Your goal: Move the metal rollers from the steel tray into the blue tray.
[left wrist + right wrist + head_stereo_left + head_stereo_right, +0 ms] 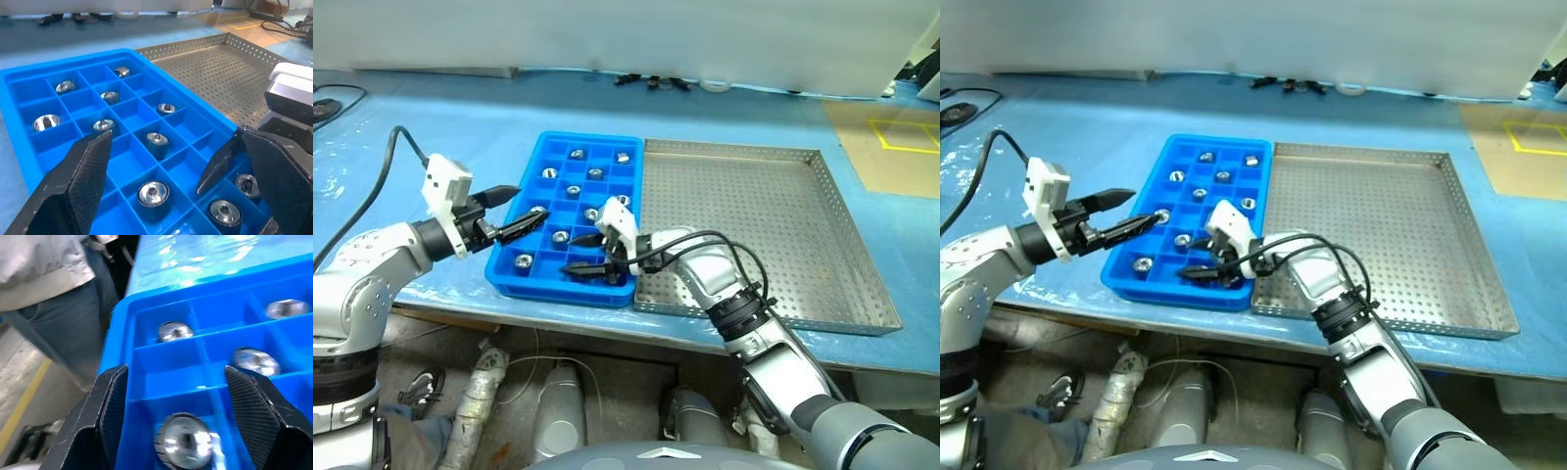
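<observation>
Blue tray [560, 147] lay on the blue-covered surface [460, 117], its long side against the left rim of the steel tray [862, 245]. Steel tray looked bare of rollers. Rollers [574, 191] sat singly in compartments of the blue tray, about eleven in all, scattered from the far row to the near row.

Left pincer [509, 211] hung over the blue tray's left edge, pointing across toward the right, fingers spread wide and holding nothing. Seen along it from the left wrist, both black fingers [80, 181] stood far apart over the compartments, with rollers lying between and beyond them.

Right pincer [582, 265] reached leftward, low over the near row of the blue tray, close to its near right corner. From the right wrist, fingers [110, 404] stood parted on either side of a compartment, with a roller [185, 445] lying in that compartment between them; no contact with either finger seen, nothing gripped. Three more rollers rested in compartments beyond it.

Small dark items [651, 81] lay at the far edge of the surface, and a black cable [333, 98] at the far left. A person's trouser leg [73, 318] stood beside the surface in the right wrist view.
</observation>
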Controlling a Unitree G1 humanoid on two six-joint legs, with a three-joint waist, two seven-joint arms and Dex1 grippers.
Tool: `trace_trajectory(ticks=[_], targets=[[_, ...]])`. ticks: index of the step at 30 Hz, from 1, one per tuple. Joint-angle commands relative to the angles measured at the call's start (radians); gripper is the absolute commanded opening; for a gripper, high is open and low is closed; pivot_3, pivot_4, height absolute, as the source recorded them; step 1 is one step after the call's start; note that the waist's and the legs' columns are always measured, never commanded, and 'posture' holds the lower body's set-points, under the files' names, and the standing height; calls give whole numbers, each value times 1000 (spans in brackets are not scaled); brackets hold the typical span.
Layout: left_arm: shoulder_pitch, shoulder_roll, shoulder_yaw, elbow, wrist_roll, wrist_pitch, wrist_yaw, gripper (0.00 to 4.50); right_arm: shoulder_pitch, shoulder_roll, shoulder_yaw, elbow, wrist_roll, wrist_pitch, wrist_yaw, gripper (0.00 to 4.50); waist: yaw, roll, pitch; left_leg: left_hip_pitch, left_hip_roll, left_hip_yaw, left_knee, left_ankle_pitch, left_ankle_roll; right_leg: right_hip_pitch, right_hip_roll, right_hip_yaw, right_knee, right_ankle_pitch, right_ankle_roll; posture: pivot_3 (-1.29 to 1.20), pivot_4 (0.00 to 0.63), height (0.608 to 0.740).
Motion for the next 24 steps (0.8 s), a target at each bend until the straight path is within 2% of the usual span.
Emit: trace_trajectory(ticks=[1, 4, 9, 15, 24], targets=[[-61, -20, -45, 40, 27, -60, -20, 4500, -28, -40, -148, -130, 91, 21, -30, 3319, -1, 0, 0, 0, 0, 0, 1, 0, 0, 0, 0, 1, 0, 0, 1, 136, 150, 740], [-113, -57, -95, 108, 68, -111, -28, 4500, -18, -89, -236, -186, 125, 40, -68, 3319, -4, 0, 0, 1, 0, 0, 1, 2, -3, 0, 1, 1, 1, 1, 1, 123, 150, 740], [-217, -169, -162, 260, 129, -204, -24, 4500, 23, -144, -363, -177, 120, 21, -196, 3319, -4, 0, 0, 1, 1, 0, 2, 3, -4, 0, 1, 1, 1, 1, 0, 100, 150, 740], [-272, -247, -200, 367, 191, -291, -30, 4500, 82, -147, -396, -173, 69, 0, -355, 3319, -13, 0, 0, 0, 1, 0, 3, 2, -3, -1, 1, 1, 0, 1, 0, 77, 150, 740], [-297, -299, -208, 403, 209, -340, -40, 4500, 84, -180, -407, -180, 80, 13, -395, 3319, -25, 0, 0, 0, 0, 0, 3, 2, -3, -1, 0, 1, 1, 1, 0, 69, 150, 740]])
